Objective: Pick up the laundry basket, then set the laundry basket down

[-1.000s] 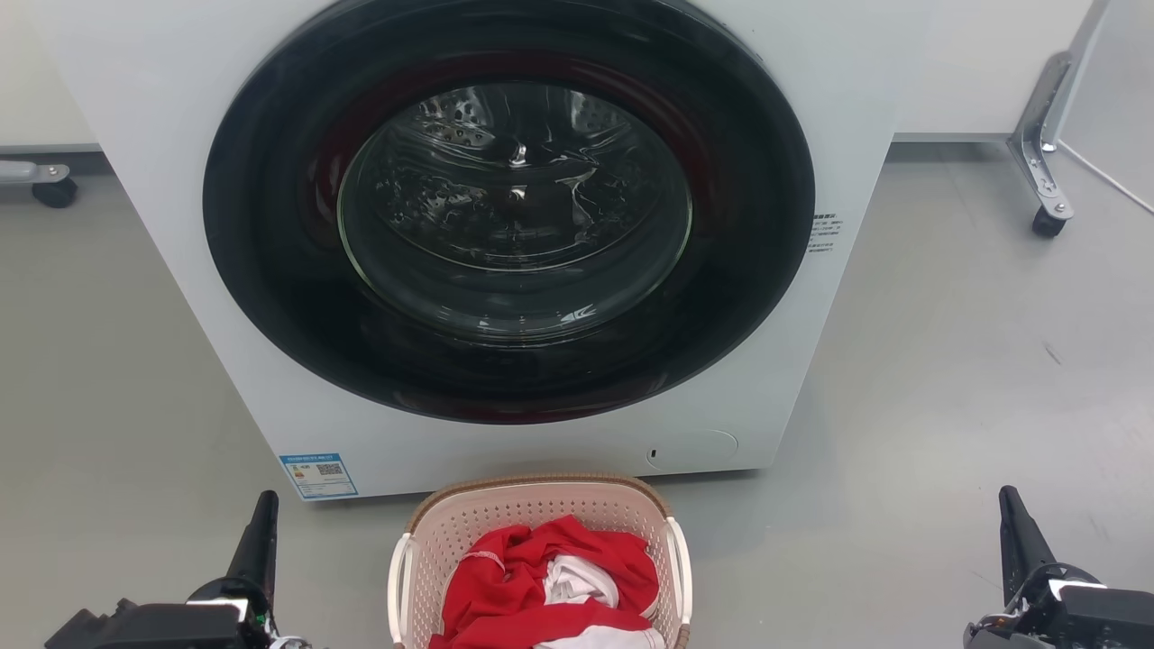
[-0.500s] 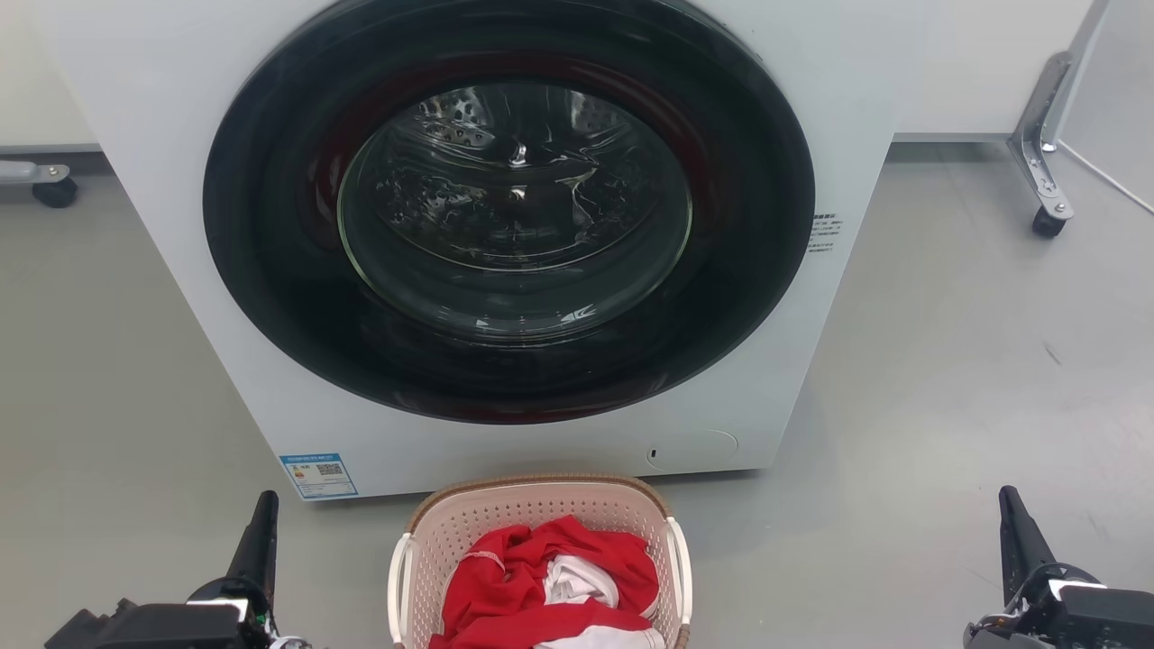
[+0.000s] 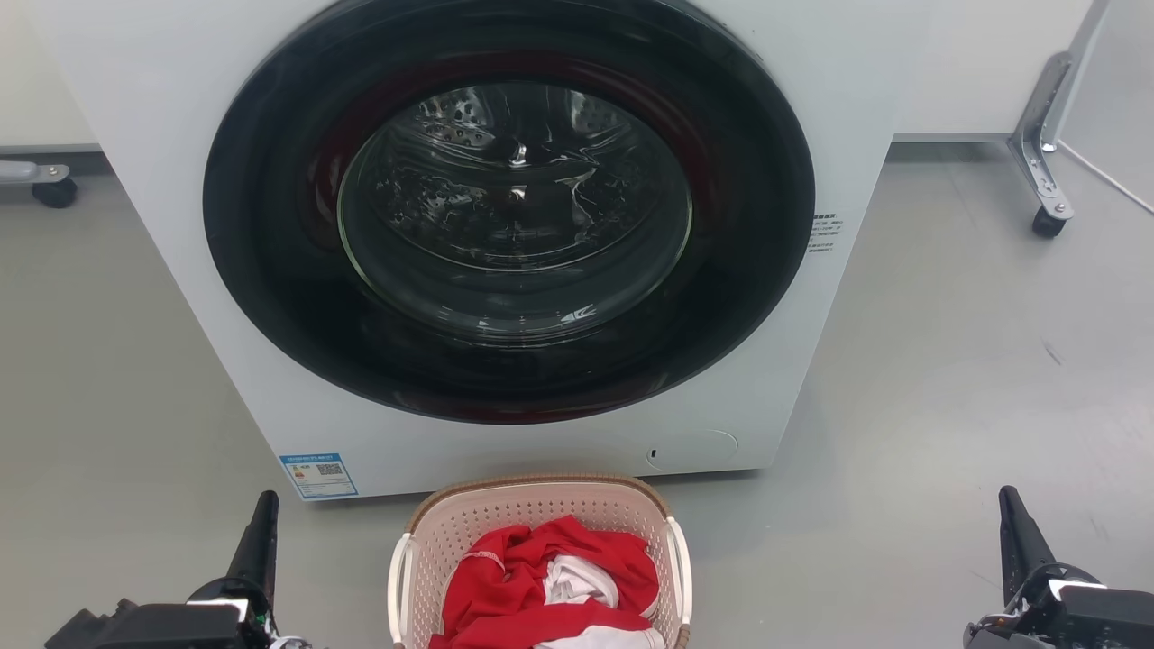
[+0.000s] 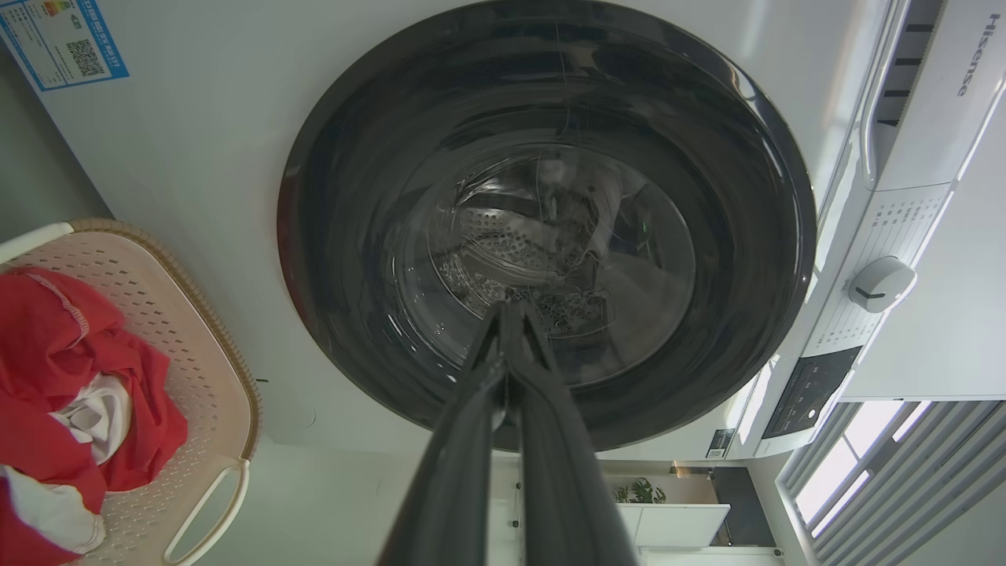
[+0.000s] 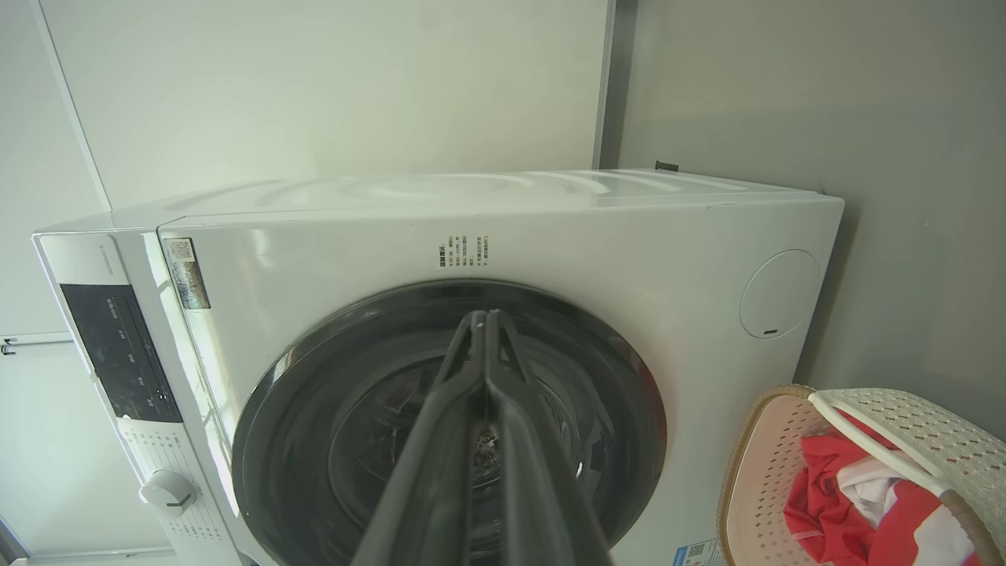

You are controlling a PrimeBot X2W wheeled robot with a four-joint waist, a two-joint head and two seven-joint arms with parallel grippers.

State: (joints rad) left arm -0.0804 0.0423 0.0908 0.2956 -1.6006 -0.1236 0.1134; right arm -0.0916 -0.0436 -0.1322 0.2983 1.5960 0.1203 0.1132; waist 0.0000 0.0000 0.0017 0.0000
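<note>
The laundry basket [image 3: 532, 514] is pale pink with a brown woven-look rim and white side handles. It stands on the grey floor just in front of the washer, at the bottom middle of the head view, with red and white clothes [image 3: 550, 581] in it. It also shows at the left edge of the left wrist view, laundry basket [image 4: 196, 346], and at the lower right of the right wrist view, laundry basket [image 5: 754, 472]. My left gripper [image 3: 261, 523] is shut, well left of the basket. My right gripper [image 3: 1012, 518] is shut, far to its right. Neither touches it.
The white front-loading washer [image 3: 180, 180] with its closed dark round door [image 3: 509, 207] rises right behind the basket. A wheeled metal leg [image 3: 1041, 153] stands at the far right and a caster [image 3: 54, 191] at the far left. Grey floor lies open on both sides.
</note>
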